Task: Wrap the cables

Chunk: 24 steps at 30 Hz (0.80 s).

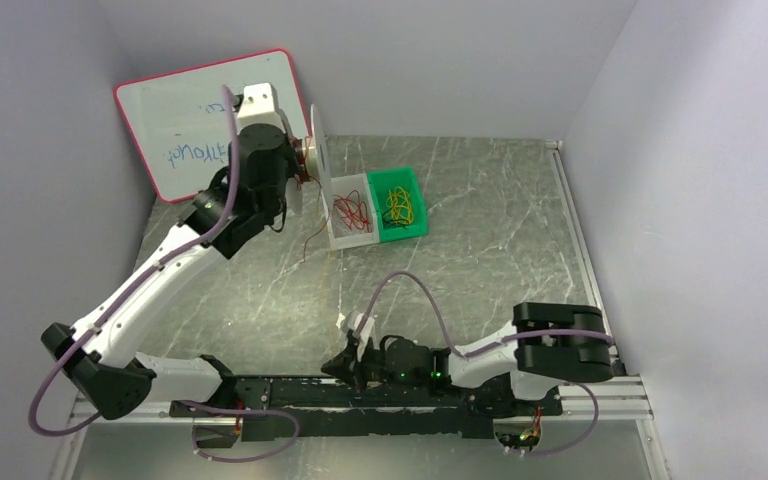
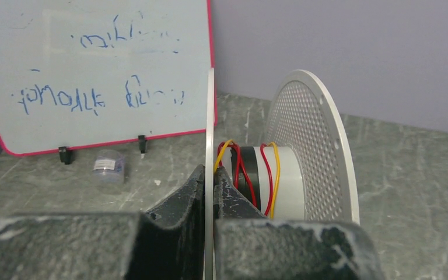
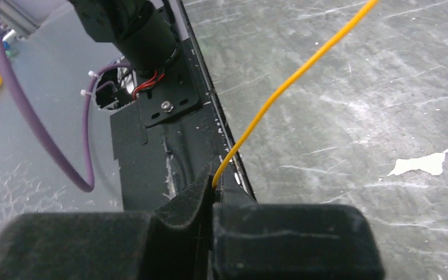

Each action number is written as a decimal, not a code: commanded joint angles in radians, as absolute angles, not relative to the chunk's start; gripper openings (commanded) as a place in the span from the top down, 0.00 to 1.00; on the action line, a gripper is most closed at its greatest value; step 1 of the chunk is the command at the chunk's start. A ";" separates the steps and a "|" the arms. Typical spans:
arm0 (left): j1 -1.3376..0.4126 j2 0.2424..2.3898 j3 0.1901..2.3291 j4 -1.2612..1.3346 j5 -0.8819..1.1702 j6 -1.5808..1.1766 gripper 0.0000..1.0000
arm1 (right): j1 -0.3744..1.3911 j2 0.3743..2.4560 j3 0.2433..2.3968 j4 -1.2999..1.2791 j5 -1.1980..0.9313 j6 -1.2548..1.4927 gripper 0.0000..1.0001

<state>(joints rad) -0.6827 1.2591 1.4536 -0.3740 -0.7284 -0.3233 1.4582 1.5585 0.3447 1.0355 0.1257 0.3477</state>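
Two claws, both closed. Your left gripper point(image 2: 211, 172) pinches the thin near flange of the white round perforated spool point(image 2: 312, 146). The thin red and yellow-orange cables point(image 2: 275, 181) wind round its hub just beyond the fingertips. Your right gripper point(image 3: 213, 178) clamps one yellow-orange wire point(image 3: 291, 76), which rises from between its fingers over the grey marbled table point(image 3: 356, 116). More loose wires point(image 1: 352, 210) lie in the white tray point(image 1: 353, 242) and green tray point(image 1: 407, 232) beside the spool.

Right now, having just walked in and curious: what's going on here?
The left claw is clamped on the thin flange of a white perforated plastic spool, with thin red and yellow wires wound round its hub. The right claw pinches the end of a loose thin yellow wire.
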 commanded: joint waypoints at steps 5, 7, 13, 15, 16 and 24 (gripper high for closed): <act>-0.661 1.332 1.486 -0.200 -0.838 -0.264 0.93 | 1.598 1.442 0.469 0.657 0.307 0.254 1.00; -0.662 1.352 1.482 -0.178 -0.847 -0.247 0.93 | 1.621 1.421 0.496 0.614 0.322 0.244 1.00; -0.663 1.396 1.444 -0.113 -0.911 -0.201 0.93 | 1.676 1.347 0.612 0.454 0.360 0.205 1.00; -0.662 1.406 1.428 -0.095 -0.927 -0.195 0.93 | 1.687 1.329 0.655 0.403 0.367 0.190 1.00; -0.662 1.413 1.418 -0.089 -0.932 -0.196 0.93 | 1.689 1.318 0.677 0.376 0.367 0.189 1.00; -0.662 1.419 1.331 -0.081 -0.952 -0.249 0.93 | 1.689 1.234 0.833 0.201 0.401 0.166 1.00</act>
<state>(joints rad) -0.6685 1.4273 1.3567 -0.1810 -0.8970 -0.2119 1.6775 1.2804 0.7532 0.3302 0.3565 0.1967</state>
